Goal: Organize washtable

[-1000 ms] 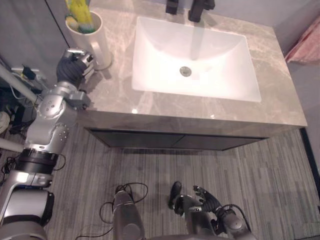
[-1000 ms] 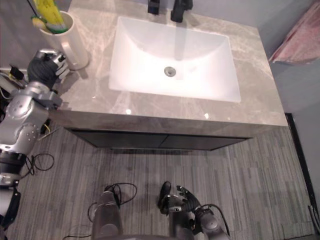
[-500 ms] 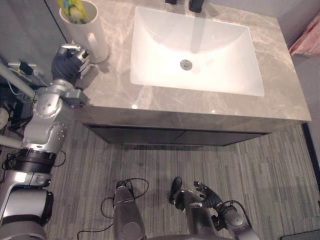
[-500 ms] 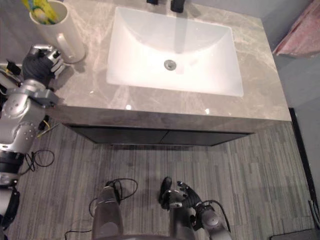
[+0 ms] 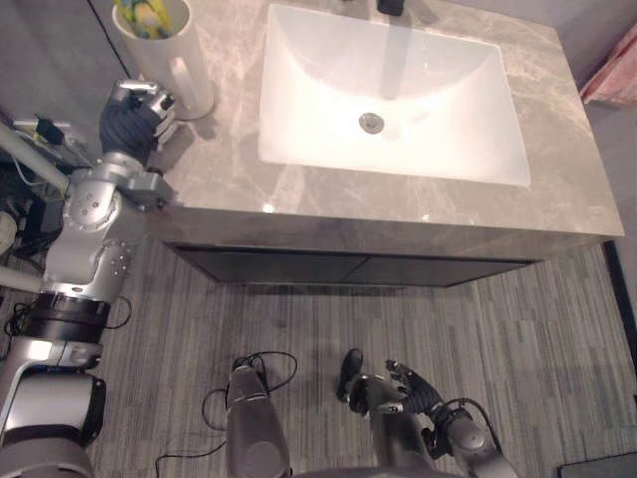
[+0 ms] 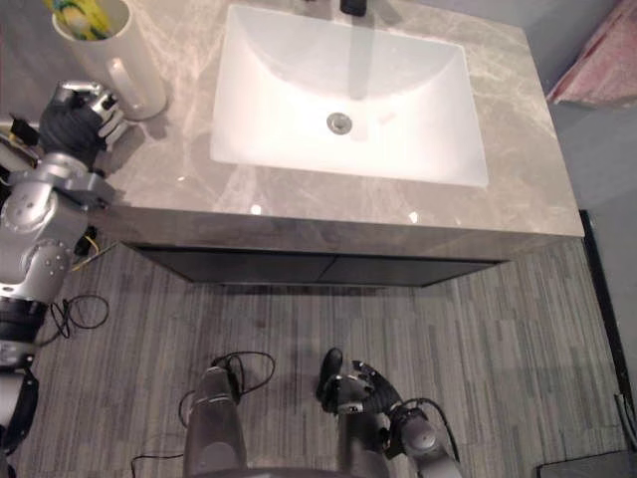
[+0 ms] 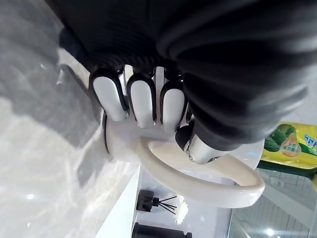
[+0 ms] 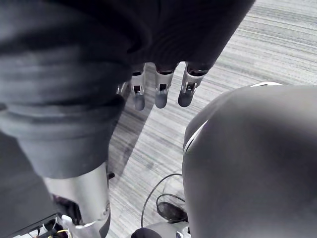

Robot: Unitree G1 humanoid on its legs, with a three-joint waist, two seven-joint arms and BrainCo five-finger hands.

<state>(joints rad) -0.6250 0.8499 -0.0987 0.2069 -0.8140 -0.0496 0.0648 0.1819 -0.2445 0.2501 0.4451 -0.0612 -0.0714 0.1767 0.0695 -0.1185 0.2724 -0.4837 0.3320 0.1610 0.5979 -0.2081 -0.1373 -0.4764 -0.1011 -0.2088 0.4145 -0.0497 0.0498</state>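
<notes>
A white mug (image 5: 171, 52) holding yellow-green packets (image 5: 144, 12) stands at the far left of the grey marble washtable (image 5: 229, 174). My left hand (image 5: 132, 110) is right beside it at the counter's left edge. In the left wrist view its fingers (image 7: 141, 101) are curled beside the mug's handle (image 7: 208, 186), with the thumb in front of the loop. My right hand (image 5: 410, 386) hangs low over the floor, its fingers (image 8: 159, 95) relaxed and holding nothing.
A white rectangular sink (image 5: 299, 119) with a drain (image 5: 370, 121) fills the middle of the counter, with a black tap (image 5: 390, 6) behind it. A pink cloth (image 5: 612, 75) hangs at the far right. Dark cabinet fronts (image 5: 348, 269) sit below the counter edge.
The whole view has shifted, so the washtable sits higher in the picture. My left hand stays at the mug's handle and my right hand stays low.
</notes>
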